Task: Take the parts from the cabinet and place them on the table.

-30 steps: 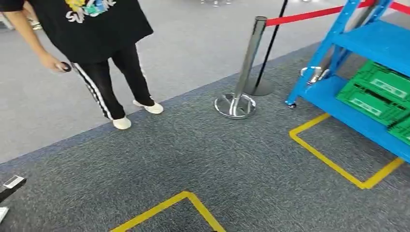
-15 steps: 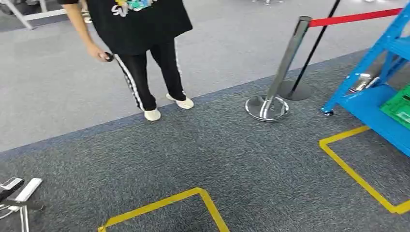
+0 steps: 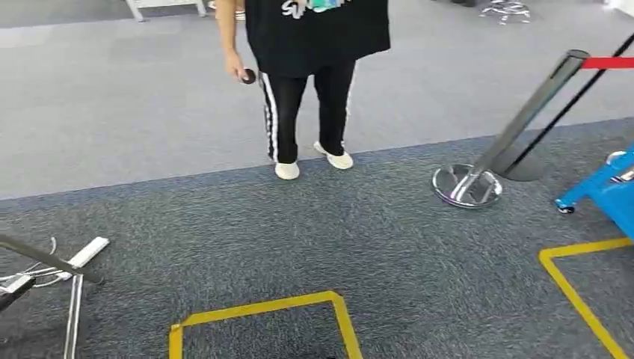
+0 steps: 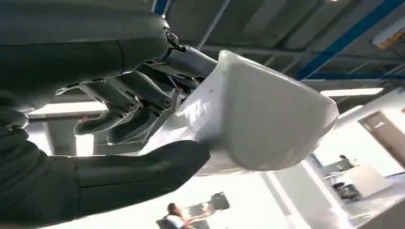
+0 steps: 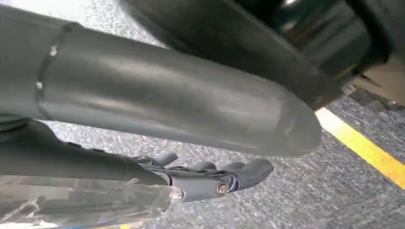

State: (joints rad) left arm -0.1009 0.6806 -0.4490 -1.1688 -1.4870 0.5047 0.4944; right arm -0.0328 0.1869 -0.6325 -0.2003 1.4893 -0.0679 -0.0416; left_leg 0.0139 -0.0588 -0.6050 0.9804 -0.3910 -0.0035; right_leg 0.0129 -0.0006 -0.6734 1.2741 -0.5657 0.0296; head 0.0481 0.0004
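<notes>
- White plastic is what the left hand [image 4: 119, 138] carries: a smooth white part [image 4: 258, 114], gripped between the thick thumb [image 4: 138, 164] on one side and the darker fingers [image 4: 124, 102] on the other. The left wrist view looks up past it at ceiling beams and lights, so the part seems to be held up off any surface.
- Something clear and glossy, like a bag or film [image 5: 81, 202], lies against the right hand [image 5: 200, 179], whose fingers [image 5: 248, 169] are stretched out and close together. Whether that hand grips the clear thing I cannot tell; grey carpet [image 5: 286, 195] lies beyond it.
- Blue shelving [image 3: 609, 191] is just a corner at the right edge of the head view, so the robot looks to be facing away from the cabinet.
- Ahead are grey carpet [image 3: 314, 239], yellow floor tape [image 3: 262, 307], a chrome post [image 3: 523, 120] on its round base with a red belt [image 3: 609, 63], and a person [image 3: 314, 45] in black standing on the paler floor with a small dark object [image 3: 248, 75] in one hand.
- By my reading, the picking is done and the carrying step is in hand; only the table's metal leg and foot can be seen, at the left edge of the head view.
- Next, the robot needs to turn to the table, walk up to it without nearing the person or the post, and keep the left grip firm; the smooth, rounded part could slip.
</notes>
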